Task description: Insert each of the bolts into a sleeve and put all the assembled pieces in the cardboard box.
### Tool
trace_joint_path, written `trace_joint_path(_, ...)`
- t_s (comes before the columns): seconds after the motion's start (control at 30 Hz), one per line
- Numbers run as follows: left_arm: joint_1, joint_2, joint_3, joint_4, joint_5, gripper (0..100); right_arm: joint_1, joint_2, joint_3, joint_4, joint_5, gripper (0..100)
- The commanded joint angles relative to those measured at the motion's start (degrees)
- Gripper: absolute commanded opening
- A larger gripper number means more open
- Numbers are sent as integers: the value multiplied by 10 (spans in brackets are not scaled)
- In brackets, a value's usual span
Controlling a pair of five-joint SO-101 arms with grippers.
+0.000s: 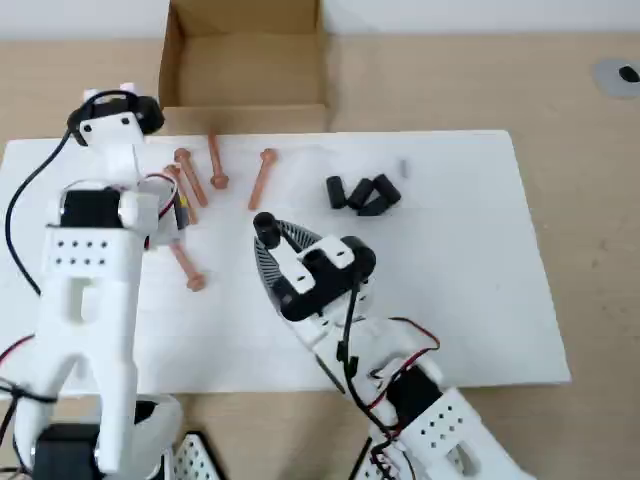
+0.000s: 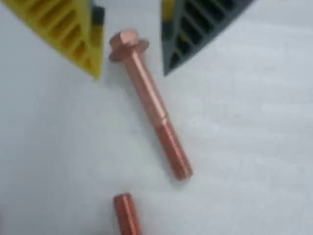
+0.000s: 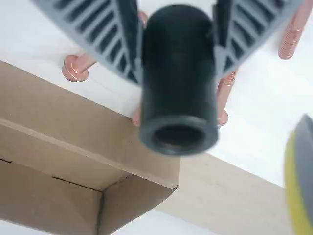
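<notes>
Several copper bolts [image 1: 216, 162] lie on the white mat near the cardboard box [image 1: 245, 60]. My left gripper [image 2: 131, 72] is open, its yellow and dark fingers either side of the head of one bolt [image 2: 149, 105] lying flat on the mat. In the high view the left gripper [image 1: 178, 212] is over the left bolts. My right gripper [image 1: 267, 232] is shut on a black sleeve [image 3: 178, 83], held off the mat with its open bore facing the wrist camera. Four more black sleeves [image 1: 362, 192] lie clustered to the right.
The white mat [image 1: 450, 300] covers most of the wooden table. The box [image 3: 73, 161] stands open at the mat's far edge. One bolt [image 1: 188, 268] lies apart, nearer the left arm's base. A round grommet [image 1: 618, 75] sits at the far right.
</notes>
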Motion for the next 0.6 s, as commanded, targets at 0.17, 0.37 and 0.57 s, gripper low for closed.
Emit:
trace_joint_path(0.17, -25, 250, -225, 5, 63, 93, -1, -12, -35, -12, 2, 9)
trace_joint_path(0.37, -35, 395, -396, 40, 82, 93, -1, -12, -31, -12, 2, 9)
trace_joint_path(0.57, -33, 518, -514, 67, 85, 93, -1, -12, -31, -12, 2, 9)
